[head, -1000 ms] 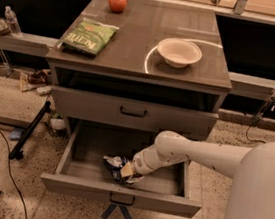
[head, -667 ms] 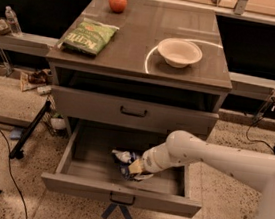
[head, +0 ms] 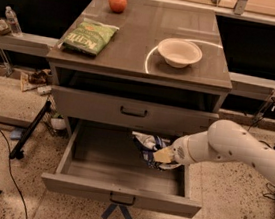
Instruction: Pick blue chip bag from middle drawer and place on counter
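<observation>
Nearest the camera, the middle drawer (head: 100, 153) stood pulled wide open, its black bar handle (head: 122, 199) facing front. Over its right half the white arm (head: 236, 147) reached in from the right, and the pincer (head: 163, 156) was pinched onto the blue chip bag (head: 146, 144). The bag was held up off the grey tray, just under the closed drawer (head: 133, 112) above. Further back, on the surface (head: 137, 36), a pale bowl (head: 179, 52) sat inside the white ring mark. The green Kettle bag (head: 89, 37) lay flat at the left, and a red apple (head: 118, 1) waited at the far edge.
</observation>
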`<state>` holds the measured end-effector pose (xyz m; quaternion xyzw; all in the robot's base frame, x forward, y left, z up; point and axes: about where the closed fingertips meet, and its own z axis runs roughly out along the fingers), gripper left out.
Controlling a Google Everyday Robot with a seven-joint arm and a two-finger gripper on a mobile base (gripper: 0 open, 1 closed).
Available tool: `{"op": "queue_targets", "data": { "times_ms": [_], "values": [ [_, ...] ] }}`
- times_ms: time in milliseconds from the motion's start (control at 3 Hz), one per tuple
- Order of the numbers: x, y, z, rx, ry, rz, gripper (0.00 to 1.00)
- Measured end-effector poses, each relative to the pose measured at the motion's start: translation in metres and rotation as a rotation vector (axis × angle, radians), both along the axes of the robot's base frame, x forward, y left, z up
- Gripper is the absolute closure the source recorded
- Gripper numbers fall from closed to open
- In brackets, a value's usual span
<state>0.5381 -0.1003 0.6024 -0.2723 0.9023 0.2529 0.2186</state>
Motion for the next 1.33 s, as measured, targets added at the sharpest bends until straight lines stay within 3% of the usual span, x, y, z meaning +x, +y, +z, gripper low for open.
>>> {"op": "queue_targets", "data": {
  "times_ms": [333,667,1000,1333],
  "values": [
    [-0.004,-0.025,0.070,0.063,-0.066,0.037,1.00],
    [-0.013,-0.030,0.090,0.081,-0.054,0.089,1.00],
    [-0.015,-0.028,0.086,0.079,-0.045,0.091,1.00],
    [-0.016,-0.034,0.111,0.074,-0.089,0.080,1.00]
  ]
}}
